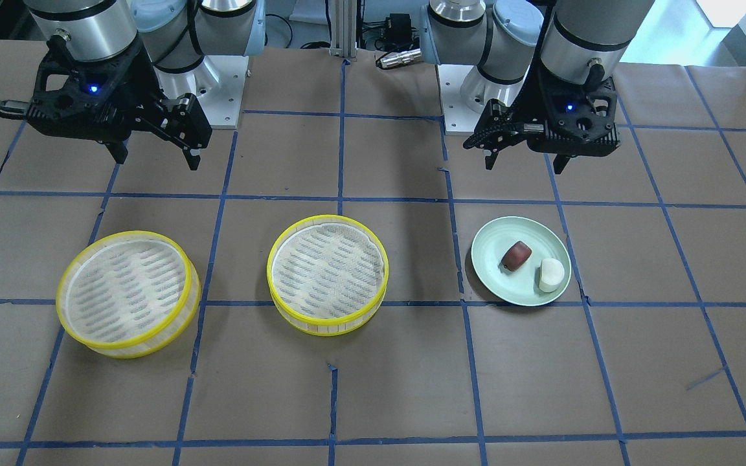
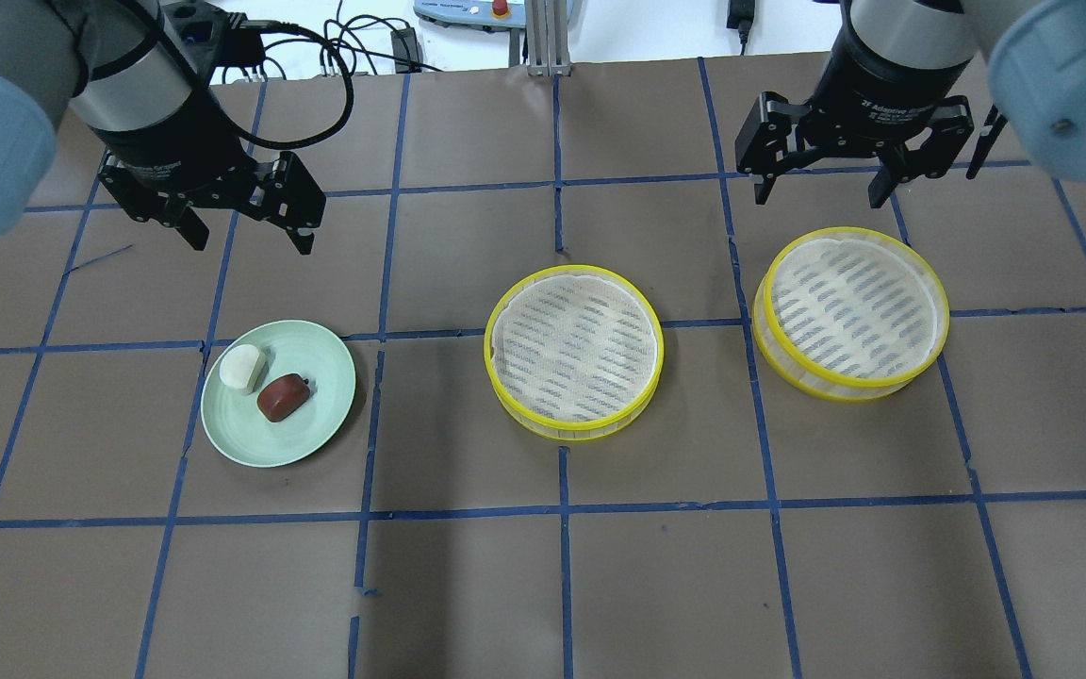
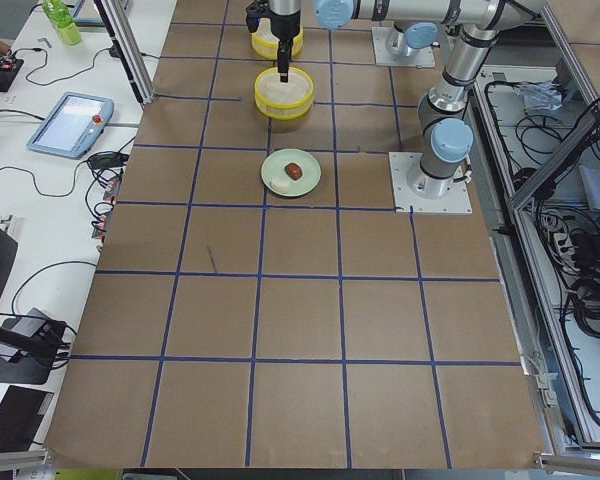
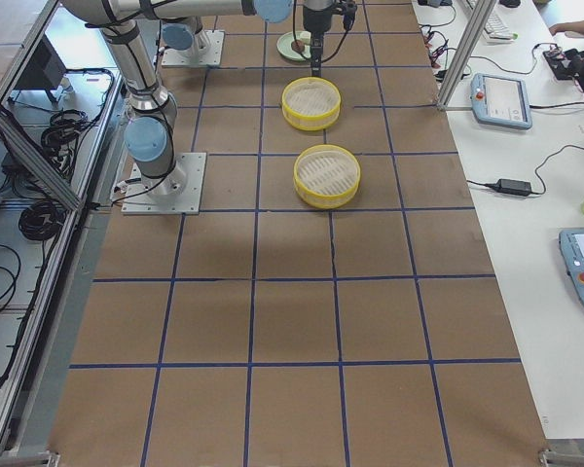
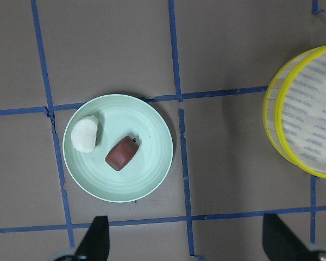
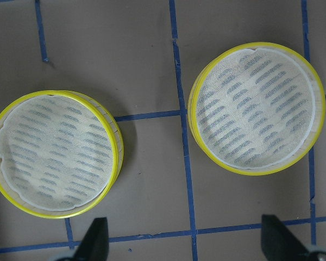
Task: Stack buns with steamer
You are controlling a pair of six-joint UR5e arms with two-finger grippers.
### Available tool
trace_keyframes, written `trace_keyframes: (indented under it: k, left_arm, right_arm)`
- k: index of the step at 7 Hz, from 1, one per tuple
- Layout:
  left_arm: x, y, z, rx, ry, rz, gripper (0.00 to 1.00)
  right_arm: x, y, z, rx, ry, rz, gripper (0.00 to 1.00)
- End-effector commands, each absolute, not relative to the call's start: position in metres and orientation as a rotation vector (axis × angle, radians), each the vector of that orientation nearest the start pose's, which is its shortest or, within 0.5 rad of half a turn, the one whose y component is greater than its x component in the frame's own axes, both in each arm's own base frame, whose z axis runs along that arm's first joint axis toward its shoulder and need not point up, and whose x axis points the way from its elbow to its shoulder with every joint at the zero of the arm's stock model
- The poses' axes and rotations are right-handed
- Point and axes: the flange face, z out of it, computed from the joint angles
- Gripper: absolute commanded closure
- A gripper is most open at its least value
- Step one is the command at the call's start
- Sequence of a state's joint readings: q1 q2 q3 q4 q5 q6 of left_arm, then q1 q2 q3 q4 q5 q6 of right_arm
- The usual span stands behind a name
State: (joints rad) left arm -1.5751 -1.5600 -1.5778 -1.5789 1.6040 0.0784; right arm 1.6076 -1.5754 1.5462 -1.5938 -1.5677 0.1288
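Left fingers (image 2: 302, 236) spread, empty, hung near plate (image 2: 321, 377) w/ white bun (image 2: 242, 368) + brown bun (image 2: 282, 397), prob. staged for pick. Right fingers (image 2: 880, 189) spread, empty, waited by end steamer (image 2: 851, 313); mid steamer (image 2: 574, 351) likewise unfilled.

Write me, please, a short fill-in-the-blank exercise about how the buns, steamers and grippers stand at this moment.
1. The pale green plate holds ____ buns: a white bun and a reddish-brown bun.
2. The middle steamer and the outer steamer both have ____ rims and hold nothing.
3. The left gripper and the right gripper are both ____, not shut, and grip nothing.

Missing words: two; yellow; open.
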Motion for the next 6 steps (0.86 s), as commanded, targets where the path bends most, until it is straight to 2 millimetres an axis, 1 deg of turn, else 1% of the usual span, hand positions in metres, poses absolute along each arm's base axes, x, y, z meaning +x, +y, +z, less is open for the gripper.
trace_keyframes:
  k: [1,3,4,5,6]
  left_arm:
    - [-0.132,-0.486,0.489,0.134,3.105,0.007,0.00]
    - [-0.129,-0.483,0.494,0.133,3.100,-0.004,0.00]
    - [-0.129,-0.482,0.492,0.136,3.101,0.012,0.00]
    - [-0.128,-0.478,0.487,0.183,3.100,0.022,0.00]
    - [-0.115,-0.480,0.465,0.180,3.106,0.068,0.02]
  right_arm:
    - [0.152,-0.489,0.504,0.144,3.130,-0.079,0.00]
    - [0.152,-0.490,0.502,0.139,3.132,-0.074,0.00]
    - [0.129,-0.497,0.500,0.170,3.133,-0.067,0.00]
    - [0.089,-0.503,0.495,0.211,3.133,-0.022,0.00]
    - [0.032,-0.502,0.482,0.257,3.129,0.103,0.00]
